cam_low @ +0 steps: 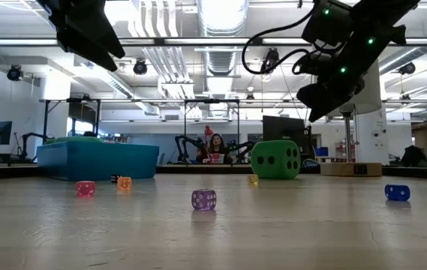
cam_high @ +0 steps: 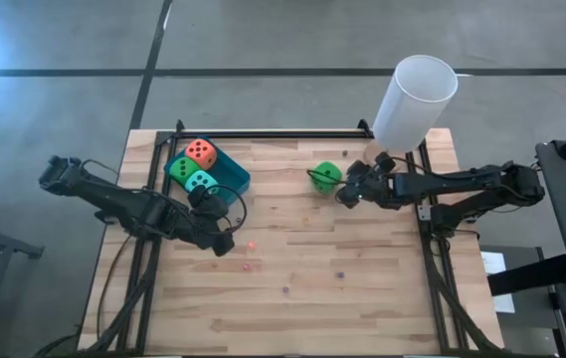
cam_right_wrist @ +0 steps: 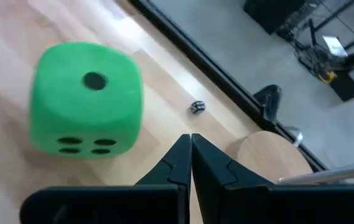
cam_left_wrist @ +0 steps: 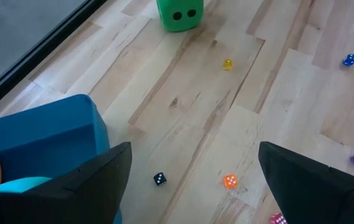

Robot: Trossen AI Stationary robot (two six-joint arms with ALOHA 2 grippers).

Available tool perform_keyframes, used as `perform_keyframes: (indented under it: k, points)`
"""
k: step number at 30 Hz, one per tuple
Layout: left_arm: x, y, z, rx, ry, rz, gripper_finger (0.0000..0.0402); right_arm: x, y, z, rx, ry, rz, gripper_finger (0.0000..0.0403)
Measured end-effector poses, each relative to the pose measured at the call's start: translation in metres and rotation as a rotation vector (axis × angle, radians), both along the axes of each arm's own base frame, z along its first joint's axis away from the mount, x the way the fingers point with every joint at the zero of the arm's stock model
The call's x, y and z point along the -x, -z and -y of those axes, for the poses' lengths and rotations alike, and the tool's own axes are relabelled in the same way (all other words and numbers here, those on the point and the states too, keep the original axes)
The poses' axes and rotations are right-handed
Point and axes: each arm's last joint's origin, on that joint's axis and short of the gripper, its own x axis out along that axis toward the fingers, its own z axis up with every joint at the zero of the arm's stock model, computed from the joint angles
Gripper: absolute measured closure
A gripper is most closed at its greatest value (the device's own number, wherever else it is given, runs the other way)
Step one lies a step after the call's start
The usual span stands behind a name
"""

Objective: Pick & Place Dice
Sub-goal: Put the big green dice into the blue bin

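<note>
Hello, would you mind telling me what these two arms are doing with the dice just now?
They are putting soft dice into the blue tray. Three are already in it: the orange-red die, a green die and the teal die. The second green die sits on the table, with the right end effector shut beside it. The left end effector is open and empty near the tray.

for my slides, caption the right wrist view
Shut right gripper hovering beside the green die on the wooden table.

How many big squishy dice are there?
4. Three sit in the blue tray: the orange-red die, a green die and the teal die. The other green die sits alone on the table.
</note>
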Motion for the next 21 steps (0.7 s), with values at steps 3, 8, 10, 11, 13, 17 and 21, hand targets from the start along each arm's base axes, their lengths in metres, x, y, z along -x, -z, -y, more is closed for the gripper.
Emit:
perform_keyframes:
  k: [3, 8, 10, 11, 13, 17, 21]
  points:
    - [0.0, 0.0, 0.0, 0.002, 0.0, 0.005, 0.0042, -0.003, 0.006, 0.007, 0.013, 0.033, 0.01, 0.0394]
    - [-0.002, -0.001, 0.001, 0.008, 0.0, 0.023, 0.0038, -0.011, 0.015, 0.02, 0.012, 0.038, -0.015, 0.0394]
    - [-0.002, -0.001, 0.001, 0.008, 0.001, 0.023, 0.0038, -0.012, 0.018, 0.026, -0.032, 0.031, 0.007, 0.0394]
    - [-0.002, -0.001, 0.001, 0.008, 0.0, 0.023, 0.0039, -0.013, 0.019, 0.029, -0.055, 0.02, 0.011, 0.0394]
    - [-0.002, -0.001, 0.001, 0.008, 0.001, 0.023, 0.0042, -0.014, 0.021, 0.034, -0.093, -0.004, 0.015, 0.0394]
    - [-0.002, -0.001, 0.001, 0.008, 0.001, 0.022, 0.0048, -0.016, 0.021, 0.042, -0.119, -0.037, 0.043, 0.0394]
    - [-0.002, -0.001, 0.001, 0.007, 0.002, 0.021, 0.0053, -0.02, 0.02, 0.044, -0.152, -0.09, 0.081, 0.0394]
